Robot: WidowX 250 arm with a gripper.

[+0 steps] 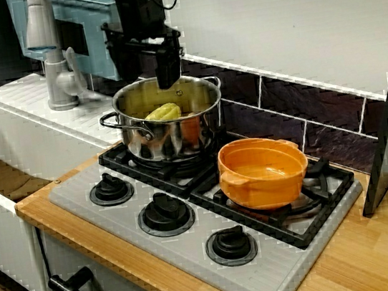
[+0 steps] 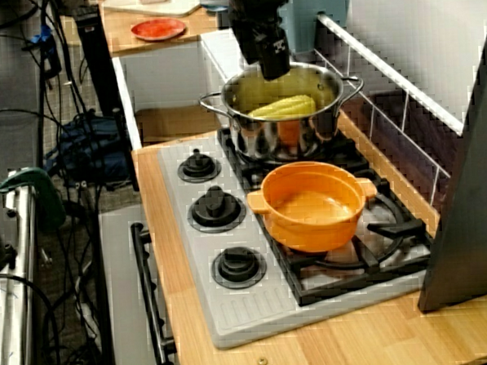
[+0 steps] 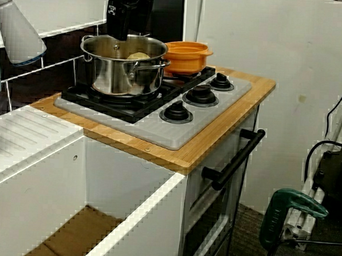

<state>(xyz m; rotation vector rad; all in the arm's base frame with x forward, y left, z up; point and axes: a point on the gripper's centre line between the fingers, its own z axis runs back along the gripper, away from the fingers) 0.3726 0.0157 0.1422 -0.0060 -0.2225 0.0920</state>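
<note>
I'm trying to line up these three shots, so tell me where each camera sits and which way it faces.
Front view: raised before the knobs, facing the tiled back wall; the gripper and wrist hang over the steel pot.
End view: high beyond the orange pot, looking along the counter toward the sink; gripper and wrist show.
Sink-side view: low beside the sink, looking back along the counter; the gripper shows at top.
All share the steel pot, orange pot and gripper.
</note>
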